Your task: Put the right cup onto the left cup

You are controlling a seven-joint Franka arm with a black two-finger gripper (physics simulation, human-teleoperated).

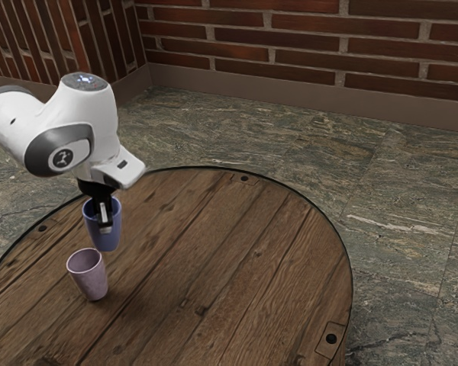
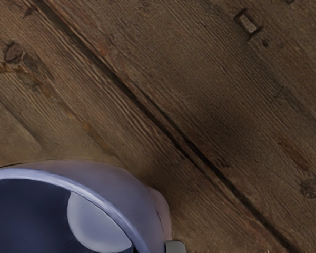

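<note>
Blue cup hangs from the gripper, above the table and near the pink cup. The fingers are clamped on the blue cup's wall, and the pink cup stands upright.

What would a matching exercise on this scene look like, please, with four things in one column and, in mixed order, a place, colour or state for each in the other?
Things
1. Blue cup
2. Pink cup
3. Table
4. Wall

Descriptions
A. Round and wooden
B. Standing upright on the table
C. Reddish-brown brick
D. Held at its rim by the gripper

Right pairs: 1-D, 2-B, 3-A, 4-C
</note>
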